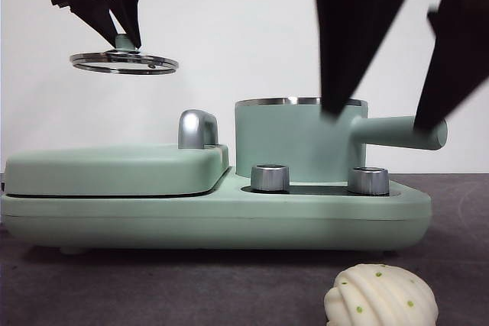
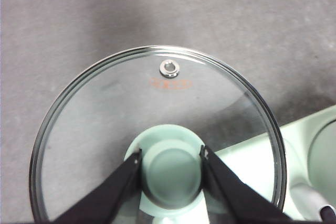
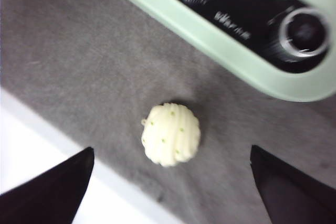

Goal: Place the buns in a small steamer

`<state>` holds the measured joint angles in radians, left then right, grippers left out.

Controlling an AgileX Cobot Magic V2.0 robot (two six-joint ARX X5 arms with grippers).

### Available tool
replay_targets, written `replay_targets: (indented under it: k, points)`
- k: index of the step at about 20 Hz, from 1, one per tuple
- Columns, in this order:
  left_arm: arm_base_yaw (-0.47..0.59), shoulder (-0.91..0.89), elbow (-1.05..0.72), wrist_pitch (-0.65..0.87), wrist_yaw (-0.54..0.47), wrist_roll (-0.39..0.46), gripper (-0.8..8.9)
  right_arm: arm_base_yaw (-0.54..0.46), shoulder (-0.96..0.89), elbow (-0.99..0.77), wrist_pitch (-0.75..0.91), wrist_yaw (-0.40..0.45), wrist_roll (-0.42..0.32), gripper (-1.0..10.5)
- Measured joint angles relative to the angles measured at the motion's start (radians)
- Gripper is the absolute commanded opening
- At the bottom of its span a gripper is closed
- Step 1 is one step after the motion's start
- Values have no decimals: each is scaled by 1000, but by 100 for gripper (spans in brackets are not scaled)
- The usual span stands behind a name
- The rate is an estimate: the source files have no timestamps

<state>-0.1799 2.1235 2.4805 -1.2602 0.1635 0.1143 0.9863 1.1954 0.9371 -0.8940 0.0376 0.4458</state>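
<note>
Left gripper is clamped on the green knob of the glass lid, holding it level in the air; front view puts the lid high above the flat griddle cover, well apart from the small steamer. Right gripper has its jaws spread wide, holding nothing, and hangs above the ridged bun. In front view its two dark jaws cross in front of the steamer's steel rim and its long side handle.

Surroundings: mint-green appliance base carries the griddle cover with its chrome handle and, beside it, the steamer. Two metal dials sit on a black panel in front of the pot. Grey table mat beneath.

Ridged bun: cream-white, shell-like grooves, small green dots. Lies on the mat in front of the base, near the dial end, apart from the appliance. Steamer stands uncovered; its inside cannot be seen. Only one bun is in view.
</note>
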Motion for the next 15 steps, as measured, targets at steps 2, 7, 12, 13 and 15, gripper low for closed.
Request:
replay_targets:
  k: [2,7,12,13,15]
  points:
    - [-6,0,0,0,0,0,55,2,0,-92,69,0,31,474]
    - [-8,0,0,0,0,0,55,1,0,-242,214,-42,79,473]
    - [-8,0,0,0,0,0,55,1,11,-260,273,-42,85,473]
    - [-8,0,0,0,0,0,55,1,24,-260,291,-46,85,473]
    - [-8,0,0,0,0,0,55,1,64,-260,315,-64,85,472]
